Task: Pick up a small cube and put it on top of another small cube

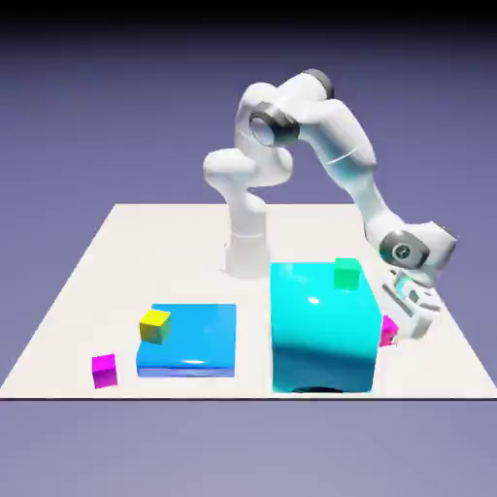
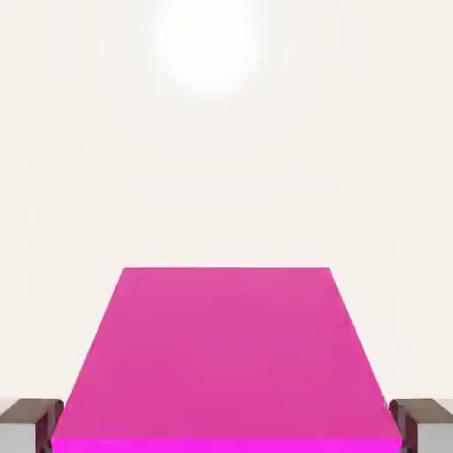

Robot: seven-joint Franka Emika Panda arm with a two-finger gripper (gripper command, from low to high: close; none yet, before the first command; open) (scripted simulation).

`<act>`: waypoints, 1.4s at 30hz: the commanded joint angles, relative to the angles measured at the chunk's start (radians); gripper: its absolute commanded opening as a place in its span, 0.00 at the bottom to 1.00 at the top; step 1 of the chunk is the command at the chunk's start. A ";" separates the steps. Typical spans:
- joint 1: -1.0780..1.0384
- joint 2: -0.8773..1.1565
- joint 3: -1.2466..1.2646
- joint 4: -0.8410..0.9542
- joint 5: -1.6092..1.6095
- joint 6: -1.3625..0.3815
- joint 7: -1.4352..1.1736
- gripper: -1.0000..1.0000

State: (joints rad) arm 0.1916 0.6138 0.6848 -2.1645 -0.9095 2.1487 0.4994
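Now gripper (image 1: 400, 330) low beside tall cyan block (image 1: 323, 328), fingers (image 2: 31, 425) clamped on small cube (image 2: 226, 358); other pink cube (image 1: 104, 370) far off, awaiting stack.

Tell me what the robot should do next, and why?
Probably lift straight up. In the hand view the pink cube fills the space between the gripper's two fingertips, so it looks gripped. The other pink cube sits far off at the table's corner, with the tall cyan block in between.
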 commanded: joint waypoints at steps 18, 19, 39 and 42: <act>0.053 -0.286 -0.485 0.367 0.382 -0.341 0.158 0.00; 0.034 -0.279 -0.521 0.380 0.425 -0.344 0.184 0.00; -0.472 -0.004 -1.023 0.458 1.295 -0.257 0.676 0.00; -0.543 -0.003 -1.066 0.476 1.395 -0.283 0.691 0.00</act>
State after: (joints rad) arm -0.3518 0.6112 -0.3817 -1.6884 0.4881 1.8663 1.1899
